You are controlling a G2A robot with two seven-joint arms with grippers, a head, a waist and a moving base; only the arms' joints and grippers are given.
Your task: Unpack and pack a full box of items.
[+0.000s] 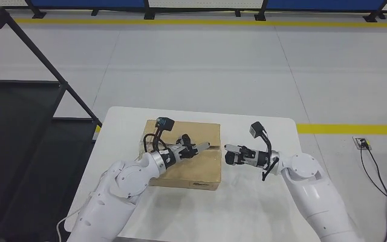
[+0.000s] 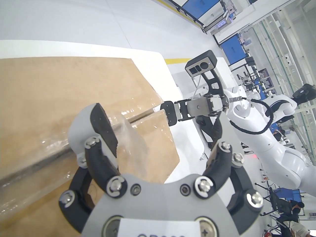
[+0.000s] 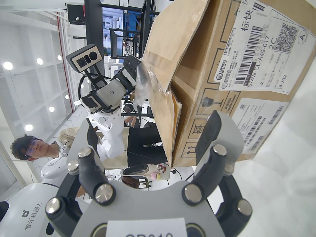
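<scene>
A brown cardboard box (image 1: 187,166) stands in the middle of the white table (image 1: 260,206), its top flaps meeting at a seam covered with clear tape (image 2: 49,146). My left gripper (image 1: 196,147) hovers over that seam, open (image 2: 158,120), with a crumpled end of lifted tape (image 2: 132,134) against one finger pad (image 2: 103,124). My right gripper (image 1: 228,152) sits at the box's right end where the seam finishes; it is open (image 3: 150,134) and faces the flap corner (image 3: 172,104). The same gripper appears in the left wrist view (image 2: 170,114). A shipping label (image 3: 266,50) covers the box's end wall.
A black metal frame and dark panel (image 1: 36,133) stand just off the table's left side. Bare table surface lies in front of the box and to its right (image 1: 254,224). Beyond the table is open floor with a yellow line (image 1: 338,128).
</scene>
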